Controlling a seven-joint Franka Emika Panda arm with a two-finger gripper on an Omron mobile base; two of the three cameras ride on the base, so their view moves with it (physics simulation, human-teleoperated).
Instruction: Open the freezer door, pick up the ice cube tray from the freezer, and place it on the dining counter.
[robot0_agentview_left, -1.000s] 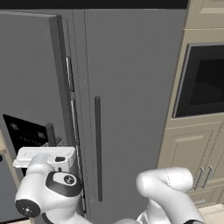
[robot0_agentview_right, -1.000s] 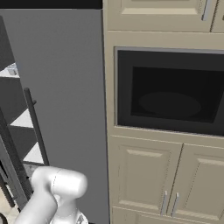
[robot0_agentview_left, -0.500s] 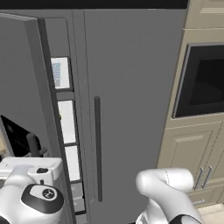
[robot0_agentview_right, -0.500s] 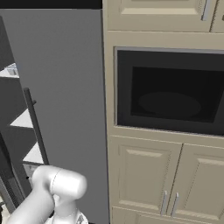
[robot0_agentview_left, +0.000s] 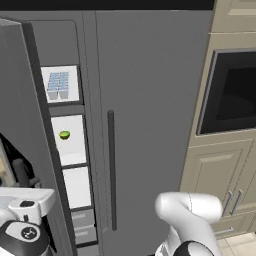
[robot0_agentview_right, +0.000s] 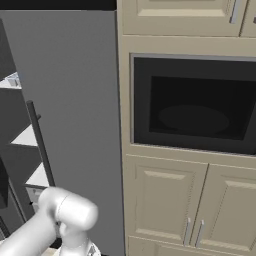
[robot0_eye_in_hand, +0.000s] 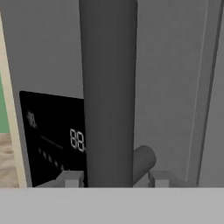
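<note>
Freezer door (robot0_agentview_left: 22, 125) swung open, our gripper (robot0_eye_in_hand: 114, 178) astride its handle (robot0_eye_in_hand: 108, 92).
Our fingertips (robot0_eye_in_hand: 71, 178) stand apart flanking the bar, not clamping; ice cube tray (robot0_agentview_left: 58, 85) sits unobstructed on the top shelf.

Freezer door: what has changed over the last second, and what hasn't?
The freezer door has swung further open, uncovering white shelves with the ice cube tray on the top one and a small green item below. The hand straddles the door's handle bar, fingers standing apart from it. The wider door, oven and cabinets have stayed put.
</note>
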